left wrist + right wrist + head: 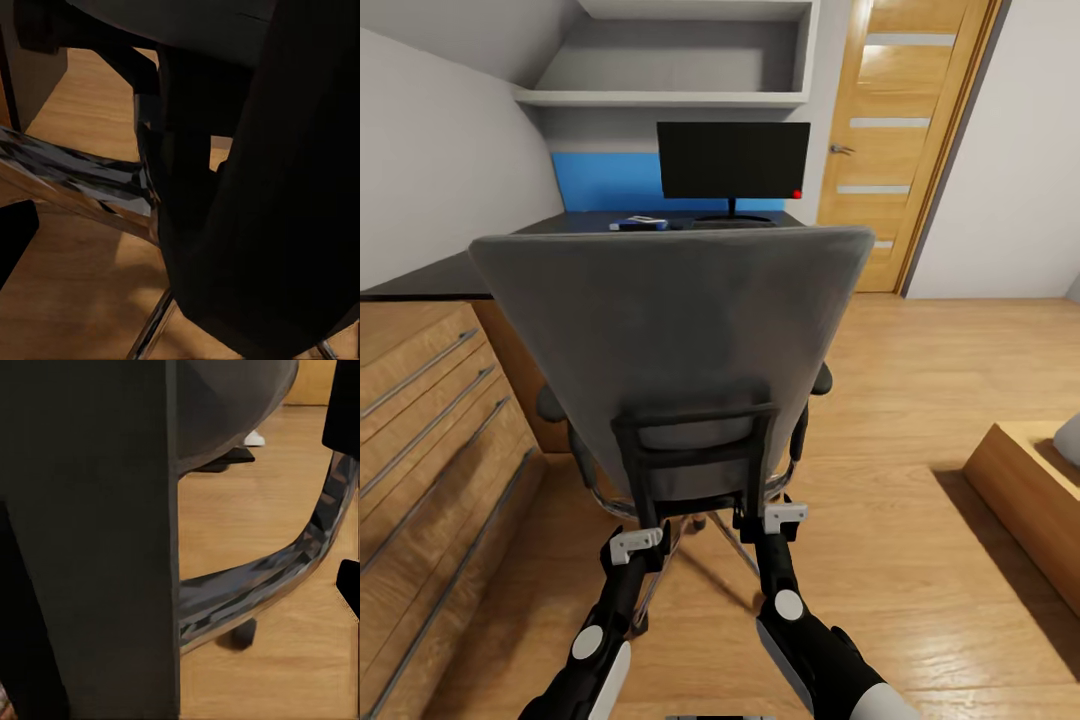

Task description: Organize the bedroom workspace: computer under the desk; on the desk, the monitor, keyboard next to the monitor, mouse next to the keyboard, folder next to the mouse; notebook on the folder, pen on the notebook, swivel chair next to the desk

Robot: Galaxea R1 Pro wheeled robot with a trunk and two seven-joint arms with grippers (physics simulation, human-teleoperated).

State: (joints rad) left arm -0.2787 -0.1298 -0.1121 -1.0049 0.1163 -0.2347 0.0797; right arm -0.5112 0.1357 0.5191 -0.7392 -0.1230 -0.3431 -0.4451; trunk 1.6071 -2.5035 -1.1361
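The grey swivel chair [680, 330] stands right in front of me, its back toward me, facing the black desk [560, 222]. On the desk the black monitor [733, 160] stands upright with a red light at its lower corner. The dark keyboard [735, 224] lies at its foot. Left of it lies the blue folder [638, 224] with something pale on top. My left gripper [635, 545] and right gripper [782, 516] reach up against the chair's black back frame [695, 440]. Their fingers are hidden there. Both wrist views show the dark frame [90, 540] and the chrome base [82, 176] close up.
A light wooden dresser [430, 430] with long handles runs along the left. A wooden door [900, 130] is at the back right, and a wooden bed corner [1030, 500] juts in at the right. Wood floor lies open between chair and bed.
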